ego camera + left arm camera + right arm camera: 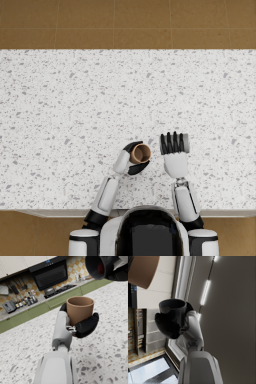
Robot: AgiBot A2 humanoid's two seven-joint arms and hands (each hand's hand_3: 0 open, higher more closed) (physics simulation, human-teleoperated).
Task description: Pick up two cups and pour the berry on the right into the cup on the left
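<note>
above the speckled counter (75, 100), near its front edge, the left hand (131, 159) grasps a brown cup (140, 153) upright, fingers wrapped round its wall. just beside it, the right hand (174, 145) grasps a dark cup (100, 267), tipped on its side with the mouth turned toward the brown cup; the two cups stay apart. a red berry (100, 268) sits inside the dark cup, seen in the left wrist view.

My left hand (83, 324) wraps around the brown cup (79, 309), held upright. My right hand (170, 323) grips the dark cup (173, 309), tipped sideways, forearm rolled over.
</note>
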